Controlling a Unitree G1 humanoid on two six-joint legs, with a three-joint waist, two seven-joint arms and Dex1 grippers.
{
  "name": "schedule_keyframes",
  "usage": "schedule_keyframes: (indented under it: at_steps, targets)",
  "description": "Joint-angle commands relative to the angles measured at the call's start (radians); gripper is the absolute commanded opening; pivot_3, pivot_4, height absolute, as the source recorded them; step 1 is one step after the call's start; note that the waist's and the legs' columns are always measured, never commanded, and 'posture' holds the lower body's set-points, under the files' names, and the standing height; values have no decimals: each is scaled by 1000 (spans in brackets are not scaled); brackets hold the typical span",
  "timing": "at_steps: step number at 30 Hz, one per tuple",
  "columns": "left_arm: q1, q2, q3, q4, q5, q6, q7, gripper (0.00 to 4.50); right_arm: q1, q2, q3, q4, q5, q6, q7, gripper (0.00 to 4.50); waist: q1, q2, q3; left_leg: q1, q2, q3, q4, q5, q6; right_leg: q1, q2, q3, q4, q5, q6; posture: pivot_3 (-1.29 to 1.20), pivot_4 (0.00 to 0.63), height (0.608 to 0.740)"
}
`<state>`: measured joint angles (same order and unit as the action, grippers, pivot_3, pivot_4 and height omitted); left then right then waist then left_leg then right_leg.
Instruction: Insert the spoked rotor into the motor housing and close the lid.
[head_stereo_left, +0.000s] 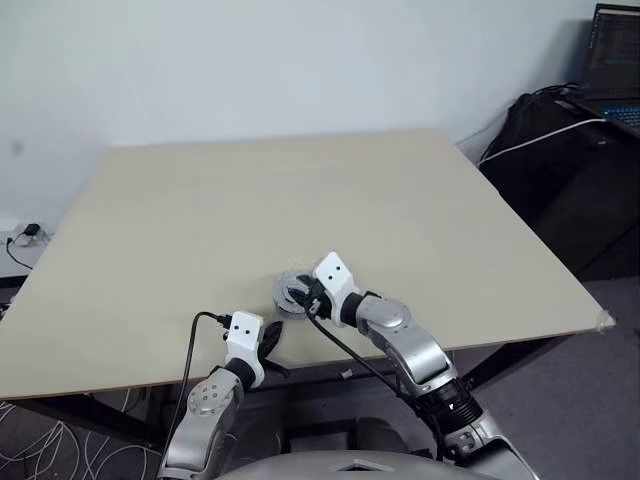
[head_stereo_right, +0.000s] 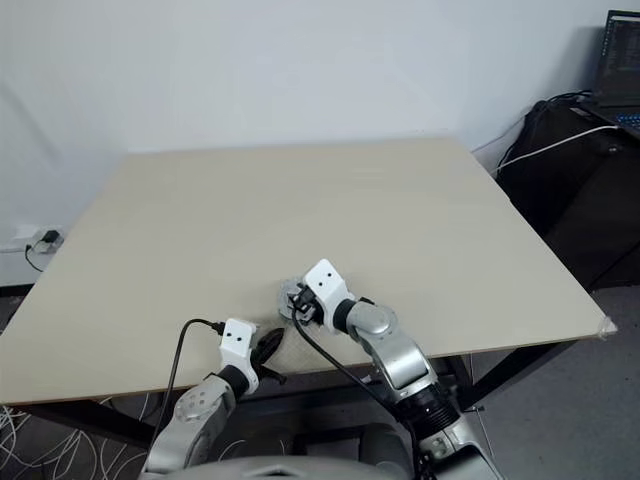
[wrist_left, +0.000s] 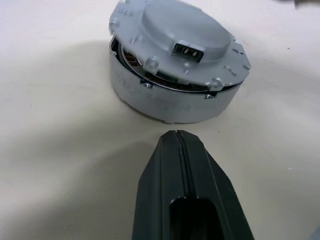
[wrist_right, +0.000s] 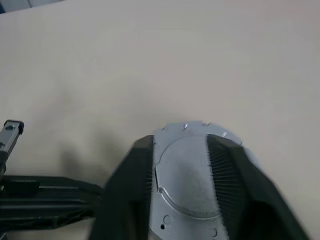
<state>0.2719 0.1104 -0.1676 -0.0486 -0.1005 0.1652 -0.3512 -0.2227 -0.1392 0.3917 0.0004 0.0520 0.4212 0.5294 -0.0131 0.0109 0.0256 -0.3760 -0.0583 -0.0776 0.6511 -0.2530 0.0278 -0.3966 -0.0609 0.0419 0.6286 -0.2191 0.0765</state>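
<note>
- The lid, matte light-grey metal with a raised round centre, sits askew on the motor housing, copper windings showing in the gap, near the table's front edge.
- Right gripper straddles the lid, fingers parted.
- Left gripper is clenched, empty.

Pale table — motor housing, lid.

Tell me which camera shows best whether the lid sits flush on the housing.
The left wrist view: the lid sits tilted on the motor housing, with a gap showing copper windings at one side. The right wrist view shows the lid's top between the right gripper fingers, seam hidden. In the head views the arm mostly covers it.
</note>
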Motion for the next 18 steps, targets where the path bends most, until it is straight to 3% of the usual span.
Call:
schedule_keyframes:
  at_steps: [1, 5, 6, 18]
  targets:
    - [-15, -1, 2, -35, -11, -12, -2, 0, -50, 1, 1, 33, -1, -44, 32, 3092, 0, 0, 0, 0, 0, 0, 0, 0, 0, 0, 0, 0, 0, 0, 0, 0, 0, 740]
    - [-10, -2, 5, -38, -11, -14, 3, 0, -91, -5, 9, 104, -8, -75, 75, 4331, 0, 0, 0, 0, 0, 0, 0, 0, 1, 0, 0, 0, 0, 0, 0, 0, 0, 740]
    - [-10, -2, 6, -39, -11, -14, 4, 0, -100, -5, 9, 120, -9, -81, 81, 4441, 0, 0, 0, 0, 0, 0, 0, 1, 1, 0, 0, 0, 0, 0, 0, 0, 0, 740]
    - [-13, -4, 9, -35, -9, -21, 7, 0, -155, -1, -1, 276, -43, -134, 93, 4441, 0, 0, 0, 0, 0, 0, 0, 0, 1, 0, 0, 0, 0, 0, 0, 0, 0, 740]
